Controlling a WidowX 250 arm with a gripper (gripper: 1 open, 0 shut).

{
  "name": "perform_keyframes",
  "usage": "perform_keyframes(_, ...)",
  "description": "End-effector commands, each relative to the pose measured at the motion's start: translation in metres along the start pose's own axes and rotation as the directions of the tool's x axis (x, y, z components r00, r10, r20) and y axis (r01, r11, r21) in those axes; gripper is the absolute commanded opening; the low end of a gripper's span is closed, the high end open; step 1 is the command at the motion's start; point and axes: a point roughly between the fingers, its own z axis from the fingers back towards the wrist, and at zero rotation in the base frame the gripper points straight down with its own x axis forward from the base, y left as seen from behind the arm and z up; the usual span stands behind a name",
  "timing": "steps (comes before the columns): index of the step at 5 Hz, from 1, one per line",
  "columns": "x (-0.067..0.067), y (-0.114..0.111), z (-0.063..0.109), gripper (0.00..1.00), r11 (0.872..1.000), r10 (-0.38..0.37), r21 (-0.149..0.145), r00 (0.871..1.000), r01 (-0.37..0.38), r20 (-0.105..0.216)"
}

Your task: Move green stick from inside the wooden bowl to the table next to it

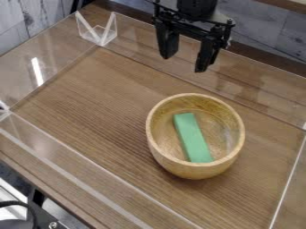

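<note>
Left of the bowl: bare stretch of the brown wood-grain table (84,107), edged by low clear acrylic walls (48,63); room there to set something down.
Bowl: round, light tan wooden bowl (162,148) with a thick rim, standing right of centre on the tabletop.
Stick, place: flat, bright green rectangular stick (191,137) lying on the bowl's floor, near its middle, its near end reaching the near rim in the view.
Stick, long axis: runs from the bowl's far side toward its near side, the near end leaning a little rightward; broad face up, lying flat.
Stick, handling: judged light and rigid, not fragile; the smooth faces may be a bit slippery, and the flat lie leaves only thin edges to catch.
Stick, hold: best taken across the short width at mid-length, the fingers closing on the two long edges.
Gripper: black two-finger gripper (189,55) above and behind the bowl's far rim, pointing down, well apart from the stick.
Fingers: spread wide, nothing between them.
Risk: the bowl's curved wall may crowd the fingertips on descent.
</note>
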Motion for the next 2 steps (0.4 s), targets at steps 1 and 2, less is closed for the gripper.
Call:
perform_keyframes(1,-0.008,-0.003,-0.009,1.00,0.999,0.049,-0.004,0.999,-0.049,-0.007)
perform_keyframes(2,-0.022,-0.010,-0.023,1.00,0.994,0.110,-0.013,0.994,-0.110,-0.004)
